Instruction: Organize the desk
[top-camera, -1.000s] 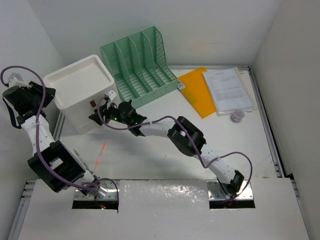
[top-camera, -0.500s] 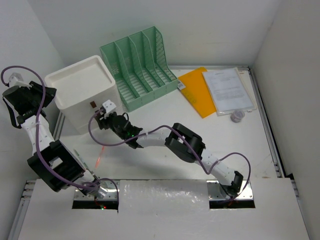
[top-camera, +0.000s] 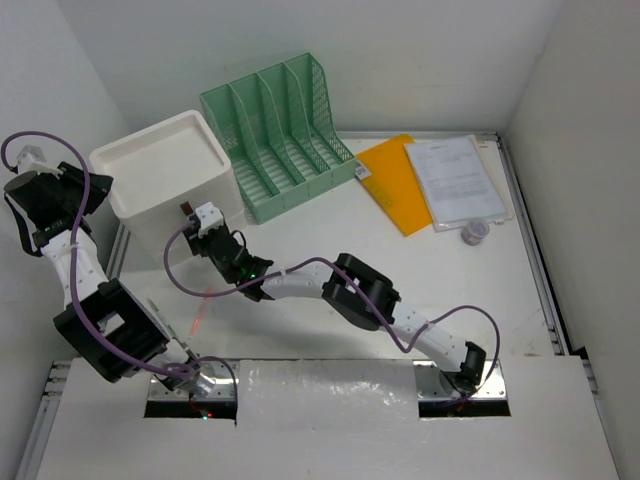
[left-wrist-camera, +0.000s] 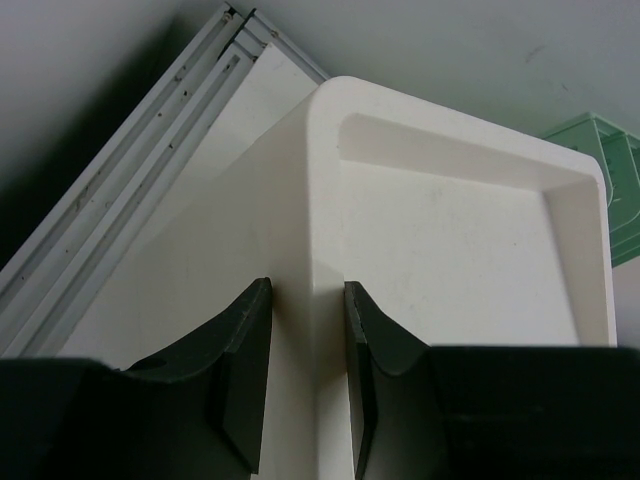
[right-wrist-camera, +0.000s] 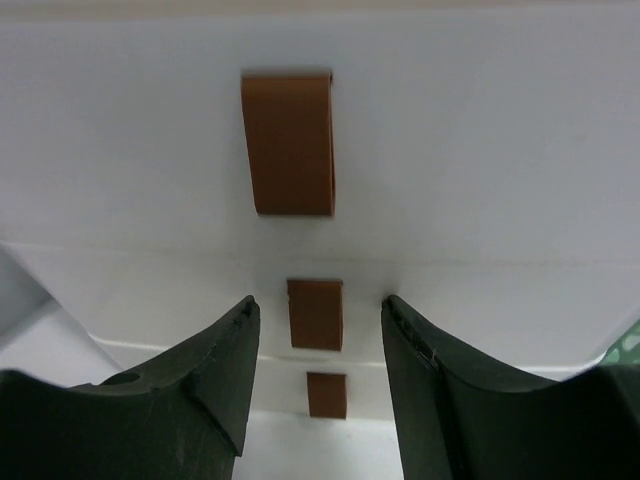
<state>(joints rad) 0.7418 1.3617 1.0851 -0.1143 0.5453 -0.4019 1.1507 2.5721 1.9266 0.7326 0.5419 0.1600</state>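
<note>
The desk (top-camera: 440, 290) is a white tabletop with metal rails. A white drawer box (top-camera: 160, 180) stands at its far left. My left gripper (top-camera: 78, 192) is at the box's left corner; in the left wrist view its jaws (left-wrist-camera: 305, 290) are closed on the box's rim corner (left-wrist-camera: 325, 200). My right gripper (top-camera: 200, 228) reaches across to the box's front face. In the right wrist view it (right-wrist-camera: 318, 305) is open, and a brown pull tab (right-wrist-camera: 315, 313) sits between the fingertips without being touched. A larger tab (right-wrist-camera: 288, 143) is above and a smaller one (right-wrist-camera: 327, 394) below.
A green mesh file sorter (top-camera: 280, 130) stands right of the box. An orange folder (top-camera: 392, 182), a stack of papers (top-camera: 455, 180) and a small round cap (top-camera: 475, 232) lie at the back right. A red pen (top-camera: 203, 308) lies near the left arm's base.
My right arm has swung down and left, turning the gripper to face the box's front with the tabs. The left gripper has stayed on the box corner.
</note>
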